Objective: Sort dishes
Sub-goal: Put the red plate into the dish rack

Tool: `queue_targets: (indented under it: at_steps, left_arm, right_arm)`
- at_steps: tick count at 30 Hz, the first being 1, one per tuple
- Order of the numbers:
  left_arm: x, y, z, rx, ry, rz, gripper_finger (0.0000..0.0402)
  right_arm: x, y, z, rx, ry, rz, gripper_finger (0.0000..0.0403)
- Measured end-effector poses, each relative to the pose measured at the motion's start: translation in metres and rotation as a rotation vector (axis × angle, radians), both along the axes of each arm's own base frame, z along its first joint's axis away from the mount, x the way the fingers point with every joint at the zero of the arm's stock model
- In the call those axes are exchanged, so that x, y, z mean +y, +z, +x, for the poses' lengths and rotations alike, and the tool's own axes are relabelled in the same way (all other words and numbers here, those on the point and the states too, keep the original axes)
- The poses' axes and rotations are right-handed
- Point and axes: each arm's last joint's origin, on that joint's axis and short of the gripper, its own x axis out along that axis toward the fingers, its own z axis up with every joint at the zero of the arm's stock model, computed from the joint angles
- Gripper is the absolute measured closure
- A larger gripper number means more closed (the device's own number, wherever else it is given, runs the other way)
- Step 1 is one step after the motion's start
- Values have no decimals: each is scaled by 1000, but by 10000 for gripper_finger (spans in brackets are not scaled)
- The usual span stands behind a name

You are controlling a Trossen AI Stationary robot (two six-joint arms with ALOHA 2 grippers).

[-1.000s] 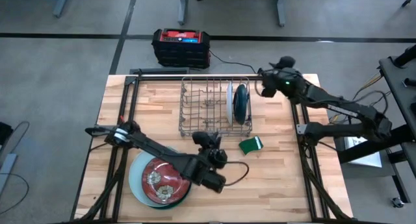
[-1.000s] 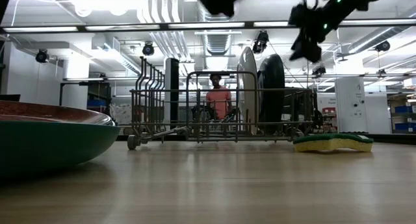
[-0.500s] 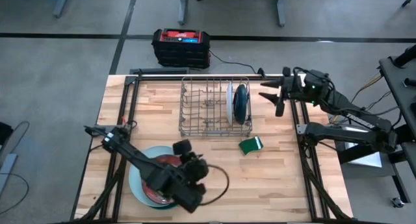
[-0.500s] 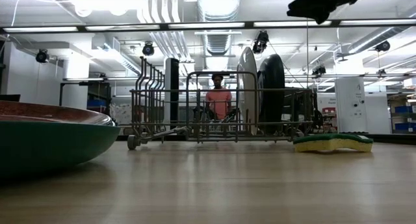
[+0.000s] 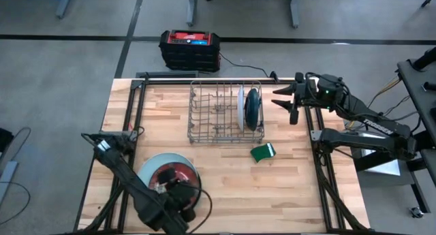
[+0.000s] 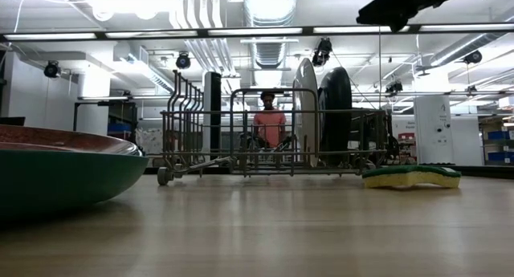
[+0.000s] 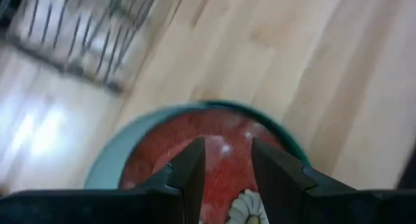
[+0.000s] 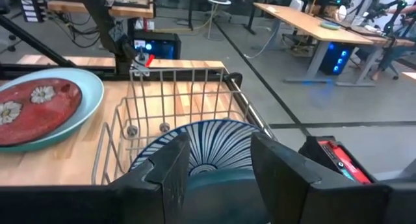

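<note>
On the table [image 5: 300, 174], the grey wire rack [image 5: 218, 116] holds 2 plates on edge at its right end, a thin white plate [image 5: 240, 107] and a dark teal plate [image 5: 253, 107] just beside it, while a dark red-brown plate [image 5: 170, 177] lies flat on a large pale blue-white plate [image 5: 146, 168] near the front left. The left gripper [image 5: 178, 194] hangs over that stack, its jaws a narrow gap apart with nothing between them. The right gripper [image 5: 286, 101] is raised near the table's right edge, just beside the rack, jaws parted and empty; a small green sponge [image 5: 263, 152] lies in front of the rack.
</note>
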Motion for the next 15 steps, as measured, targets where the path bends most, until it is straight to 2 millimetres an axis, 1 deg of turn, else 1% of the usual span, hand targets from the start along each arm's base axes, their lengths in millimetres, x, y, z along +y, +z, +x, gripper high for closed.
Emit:
queue_targets:
  at_steps: [3, 6, 10, 13, 15]
  left_arm:
    - [3, -18, -2, 39, 88, -4, 286]
    - [6, -35, -6, 74, 109, 45, 286]
    - [15, -61, -11, 108, 87, 181, 286]
    - [22, -76, -16, 155, 89, 234, 286]
    - [24, -83, -19, 180, 87, 251, 286]
  right_arm:
    - [0, 0, 0, 6, -4, -4, 252]
    - [-1, -1, 2, 11, -5, 7, 255]
    - [-1, -9, 4, 63, -1, 97, 259]
    - [3, -17, 1, 132, 2, 191, 259]
    - [8, -20, -2, 159, 5, 248, 259]
